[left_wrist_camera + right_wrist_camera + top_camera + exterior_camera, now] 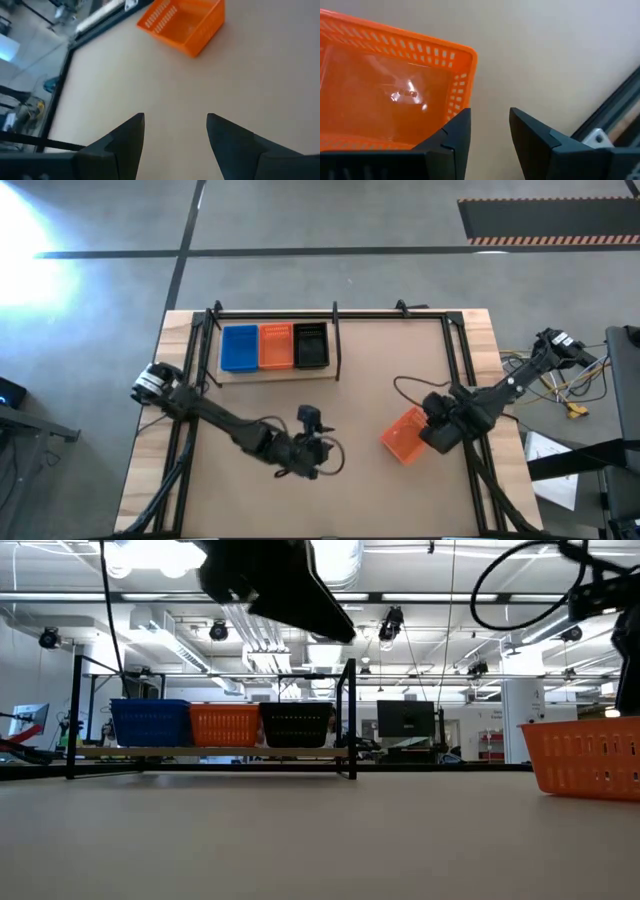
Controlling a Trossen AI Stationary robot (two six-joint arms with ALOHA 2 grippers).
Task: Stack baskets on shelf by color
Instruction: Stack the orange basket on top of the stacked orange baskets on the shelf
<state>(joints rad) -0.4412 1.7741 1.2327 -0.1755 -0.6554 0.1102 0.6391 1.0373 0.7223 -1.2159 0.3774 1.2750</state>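
Note:
A blue basket [239, 347], an orange basket [276, 346] and a black basket [310, 346] stand side by side on the shelf [228, 375] at the table's far left. Another orange basket [402, 435] rests on its bottom on the table at the right. My right gripper [490, 125] is open and points down at that basket's right end. Its one finger stands over the end wall, and bare table shows between the fingers. My left gripper [175, 127] is open above the table's middle, pointing toward the loose orange basket [184, 22]. My right gripper has one finger [454, 134] in front of the loose orange basket's end wall [462, 85], coming from above. I cannot tell whether it touches the wall. Nothing lies between the two fingers.
Black metal rods [462, 370] run along the table's edges and around the shelf [350, 720]. A loose cable [400, 385] loops over the table near the right arm. Bare tabletop [380, 350] lies between the shelf and the loose basket.

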